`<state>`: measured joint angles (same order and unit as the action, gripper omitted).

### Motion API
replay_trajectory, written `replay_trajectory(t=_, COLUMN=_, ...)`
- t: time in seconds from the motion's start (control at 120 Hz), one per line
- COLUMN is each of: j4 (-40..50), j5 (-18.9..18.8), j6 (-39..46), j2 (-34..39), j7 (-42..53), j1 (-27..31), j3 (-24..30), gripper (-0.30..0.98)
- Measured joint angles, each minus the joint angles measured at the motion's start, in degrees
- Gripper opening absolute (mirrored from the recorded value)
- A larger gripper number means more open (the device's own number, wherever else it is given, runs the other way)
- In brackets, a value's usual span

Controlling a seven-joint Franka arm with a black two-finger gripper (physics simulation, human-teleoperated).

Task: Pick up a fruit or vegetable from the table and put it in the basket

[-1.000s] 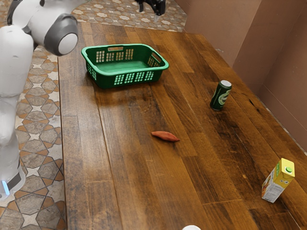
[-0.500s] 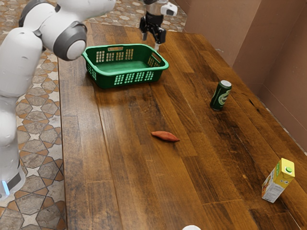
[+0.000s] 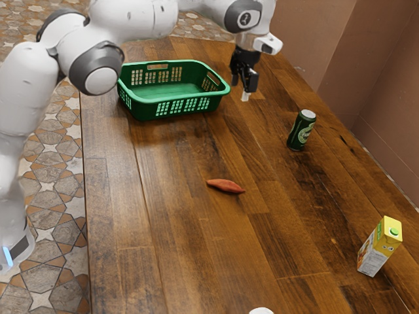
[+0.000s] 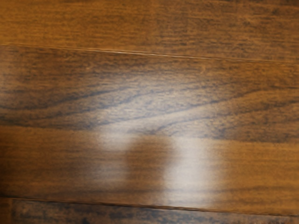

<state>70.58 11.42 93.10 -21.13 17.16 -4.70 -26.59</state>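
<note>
Hanging above the table [image 3: 190,261] near the green basket [image 3: 157,110], the gripper [image 3: 240,87] spreads its fingers, nothing between them. The sweet potato [image 3: 226,186] lies on the wood, well apart from the basket; a clean pick likely calls for centring overhead, straddling its narrow width and descending straight. Lettering on the green can [image 3: 301,130] and yellow carton [image 3: 380,246] is illegible.

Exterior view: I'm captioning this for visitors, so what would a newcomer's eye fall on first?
Probably the bright green basket near the far end of the table, with the white arm reaching in from the exterior view's left. Next, the small reddish vegetable lying mid-table, then the yellow carton toward the exterior view's right.
</note>
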Motion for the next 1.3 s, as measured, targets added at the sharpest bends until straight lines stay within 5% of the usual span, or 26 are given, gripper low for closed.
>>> replay_trajectory(t=0.142, j4=0.5, j5=-0.2, j6=-0.2, j2=-1.6, j7=0.9, j1=-2.8, j3=1.4, gripper=0.66)
replay_trajectory(t=0.542, j4=12.8, j5=-8.0, j6=-0.4, j2=2.1, j7=2.1, j1=1.1, j3=21.1, gripper=0.66)
replay_trajectory(t=1.108, j4=15.5, j5=-10.1, j6=-3.4, j2=5.6, j7=0.8, j1=-4.3, j3=17.4, gripper=0.66)
replay_trajectory(t=1.3, j4=25.2, j5=-10.2, j6=2.2, j2=12.0, j7=0.2, j1=-6.8, j3=17.8, gripper=0.66)
